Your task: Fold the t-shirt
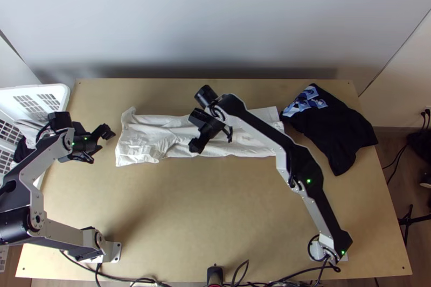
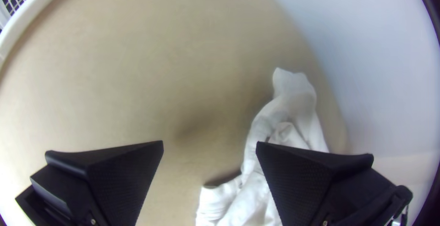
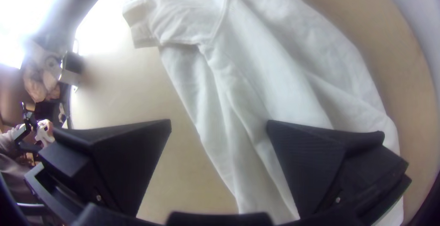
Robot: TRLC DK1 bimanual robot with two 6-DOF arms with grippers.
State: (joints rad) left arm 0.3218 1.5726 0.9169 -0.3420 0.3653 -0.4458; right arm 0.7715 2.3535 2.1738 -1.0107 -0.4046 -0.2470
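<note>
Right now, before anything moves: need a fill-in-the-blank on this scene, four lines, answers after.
In the top view, the long, wrinkled white t-shirt lies beneath the ____ arm's gripper.
The cloth with a blue-and-white print, to its right there, is mostly ____.
Also there, the white plastic basket stands by the ____ side of the wooden table.
The left arm's gripper has its fingers ____.
Missing words: right; black; left; open.

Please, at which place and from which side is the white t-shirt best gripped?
I would grip the white t-shirt by the narrow tip at its left end, coming down from the left. The shirt lies as a long, creased strip, and this tip sticks out at the far side, so it should pinch easily. The open left tool is on that side.
</note>
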